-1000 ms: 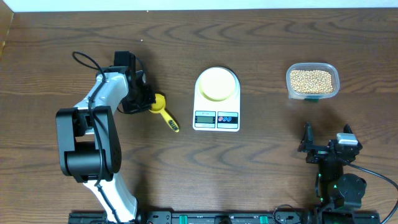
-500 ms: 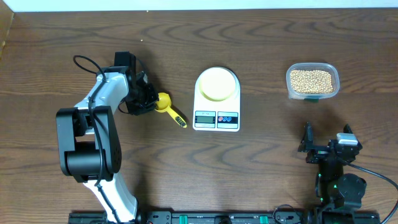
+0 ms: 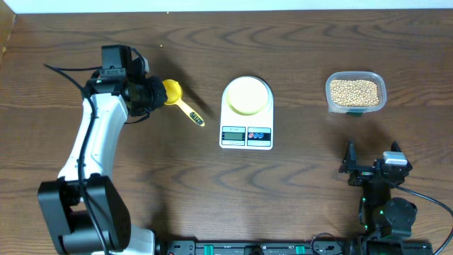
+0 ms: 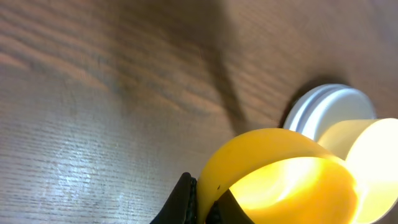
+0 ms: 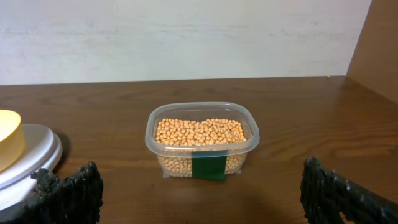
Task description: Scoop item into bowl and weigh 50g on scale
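My left gripper [image 3: 157, 95] is shut on the rim of a yellow scoop [image 3: 175, 93], whose handle [image 3: 192, 115] points toward the scale; in the left wrist view the scoop [image 4: 280, 180] fills the lower right, pinched between black fingers [image 4: 185, 198]. The white scale [image 3: 246, 132] stands mid-table with the pale yellow-green bowl [image 3: 247, 95] on its platform. The tan beans [image 3: 354, 89] lie in a clear tub [image 5: 200, 163] at the far right. My right gripper [image 3: 373, 165] rests open near the front edge, well short of the tub, its fingers [image 5: 68, 194] wide apart.
A wall and table edge run behind the tub. A green label [image 5: 208, 167] marks the tub's front. Bare wood lies between the scoop, the scale and the tub. The scale platform [image 5: 31, 152] and bowl [image 5: 7, 140] sit left of the right gripper.
My left arm has swung out and carried the scoop away from me and slightly left, off the spot beside the scale. The right arm has not moved.
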`<act>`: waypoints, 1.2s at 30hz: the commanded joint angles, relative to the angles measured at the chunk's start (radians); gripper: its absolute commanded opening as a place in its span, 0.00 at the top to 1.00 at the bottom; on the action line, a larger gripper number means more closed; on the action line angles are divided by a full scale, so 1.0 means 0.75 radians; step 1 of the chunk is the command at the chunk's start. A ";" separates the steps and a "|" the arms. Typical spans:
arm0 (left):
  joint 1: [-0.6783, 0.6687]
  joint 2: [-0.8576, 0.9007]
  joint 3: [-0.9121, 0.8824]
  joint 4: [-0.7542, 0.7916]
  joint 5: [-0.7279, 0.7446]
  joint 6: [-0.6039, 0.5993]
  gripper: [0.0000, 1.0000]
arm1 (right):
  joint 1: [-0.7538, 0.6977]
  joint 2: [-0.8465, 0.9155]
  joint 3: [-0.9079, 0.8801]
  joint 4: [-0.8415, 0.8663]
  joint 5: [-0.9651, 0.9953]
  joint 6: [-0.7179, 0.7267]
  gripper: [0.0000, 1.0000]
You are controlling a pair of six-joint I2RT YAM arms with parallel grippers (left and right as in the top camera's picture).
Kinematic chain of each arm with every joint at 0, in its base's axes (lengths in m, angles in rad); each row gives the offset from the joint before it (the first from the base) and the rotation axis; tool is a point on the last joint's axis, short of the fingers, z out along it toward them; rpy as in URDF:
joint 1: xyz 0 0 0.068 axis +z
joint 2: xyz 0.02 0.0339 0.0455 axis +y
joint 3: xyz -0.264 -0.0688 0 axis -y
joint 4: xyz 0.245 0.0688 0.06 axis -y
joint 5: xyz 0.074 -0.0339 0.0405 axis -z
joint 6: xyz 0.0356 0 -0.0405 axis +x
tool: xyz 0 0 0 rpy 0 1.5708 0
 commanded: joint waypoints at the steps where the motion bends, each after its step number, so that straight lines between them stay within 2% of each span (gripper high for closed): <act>1: 0.004 -0.045 -0.002 0.041 -0.018 0.025 0.93 | -0.006 -0.009 -0.002 -0.006 -0.009 -0.011 0.01; 19: 0.003 -0.045 -0.002 0.088 -0.018 0.024 0.93 | -0.006 -0.008 -0.002 0.005 -0.006 -0.014 0.01; 21: 0.004 -0.045 -0.002 0.079 -0.017 0.018 0.93 | -0.007 -0.008 -0.001 0.068 0.073 -0.030 0.01; 25: 0.003 -0.045 -0.002 0.112 -0.017 -0.061 0.93 | -0.007 -0.007 -0.001 0.100 0.139 0.042 0.01; 27: 0.003 -0.045 -0.002 0.178 -0.017 -0.113 0.93 | -0.007 -0.007 -0.001 0.105 0.152 0.123 0.01; 30: 0.003 -0.045 -0.002 0.290 -0.017 -0.194 0.92 | -0.007 -0.007 -0.001 0.130 0.153 0.140 0.01; 36: 0.004 -0.045 -0.002 0.409 -0.017 -0.280 0.92 | -0.007 0.034 0.018 0.337 0.187 0.191 0.01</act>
